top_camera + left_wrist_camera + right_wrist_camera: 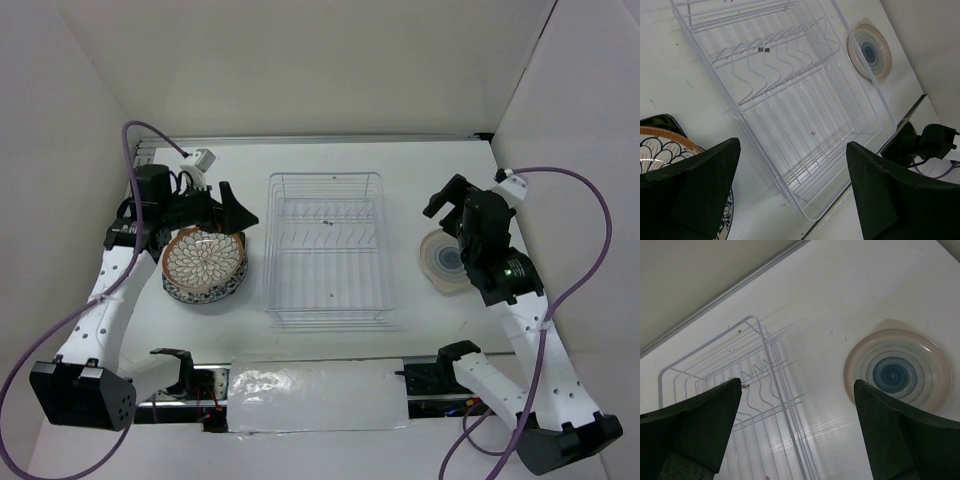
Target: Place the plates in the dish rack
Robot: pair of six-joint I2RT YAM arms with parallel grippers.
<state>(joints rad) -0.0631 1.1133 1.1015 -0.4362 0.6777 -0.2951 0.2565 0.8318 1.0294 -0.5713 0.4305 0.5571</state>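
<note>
L arm runs up the L side of the bench (400,165), elbow bent, wrist turned inward. L tool (238,210) points R toward the dish rack (326,176) and hangs over the far-R edge of the plate stack. Fingers spread wide, pinching nothing.

R arm comes up the R side, forearm angled inward. R tool (445,200) sits above the far edge of the cream plate (897,371), also spread wide, gripping nothing. R wrist cam looks down between both fingers at that plate and the rack's R wall.

Rack is in the bench centre, between the 2 arms, long axis running near-far. 1 row of upright prongs (770,65) crosses its far half. All 4 plates lie outside it, flat on the bench.

- L of rack, just beside it: a stack of 3. Brown-rimmed petal plate (205,258) on top, blue-white floral plate (200,292) under it, and a dark square plate (662,120) whose corner pokes out in the L wrist view.
- R of rack, apart from it: the cream plate w/ blue-grey rings, alone, face up.
</note>
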